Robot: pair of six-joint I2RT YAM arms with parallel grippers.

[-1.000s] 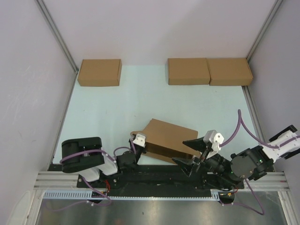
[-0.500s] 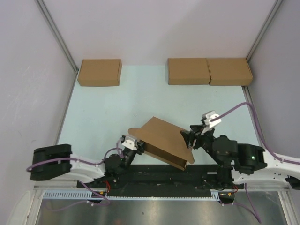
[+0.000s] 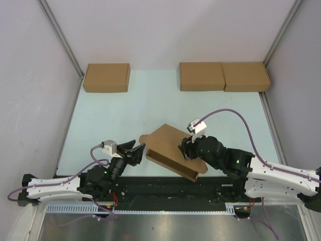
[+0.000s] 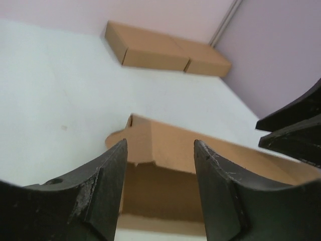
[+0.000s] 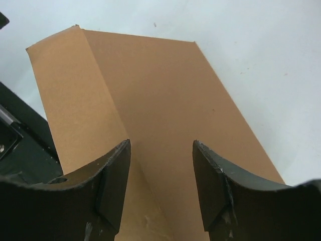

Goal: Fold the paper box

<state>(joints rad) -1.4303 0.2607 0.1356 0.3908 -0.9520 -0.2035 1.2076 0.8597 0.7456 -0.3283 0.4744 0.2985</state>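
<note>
My left end effector (image 3: 136, 152) has its jaws apart and empty, just beside the left end of the paper box (image 3: 165, 145), which lies askew near the bench's (image 3: 150, 105) front edge; my right end effector (image 3: 186, 149), jaws spread, is over its lid

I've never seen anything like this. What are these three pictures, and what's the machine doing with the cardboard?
These are two robot arms bolted at the table's near edge. The wide picture looks down from above; the other two come from wrist cameras, so the dark shapes below are each arm's own jaws. On the table lies a brown paper box, its lid not fully shut; three other boxes sit along the far edge. The left jaws, beside the box, and the right jaws, over its lid, are open and hold nothing.
</note>
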